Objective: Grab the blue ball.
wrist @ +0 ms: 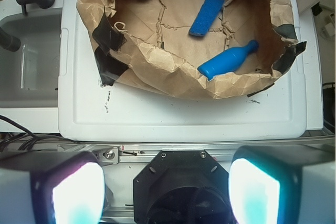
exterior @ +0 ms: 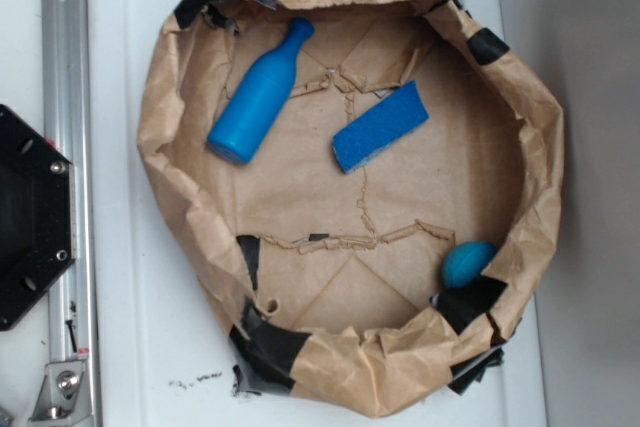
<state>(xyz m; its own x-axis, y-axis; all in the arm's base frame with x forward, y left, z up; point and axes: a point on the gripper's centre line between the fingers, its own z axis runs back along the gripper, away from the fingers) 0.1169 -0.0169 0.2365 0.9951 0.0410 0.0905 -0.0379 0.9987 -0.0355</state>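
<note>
Blue ball [exterior: 467,263] lay against paper basin's [exterior: 180,87] right wall, well apart from sponge [exterior: 380,127] and bottle [exterior: 258,94]. Hand [wrist: 167,192] released, empty, over desk [wrist: 178,116].

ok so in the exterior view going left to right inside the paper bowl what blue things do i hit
blue bottle-shaped toy → flat blue sponge → blue ball, which sits low against the right side of the paper wall
</note>
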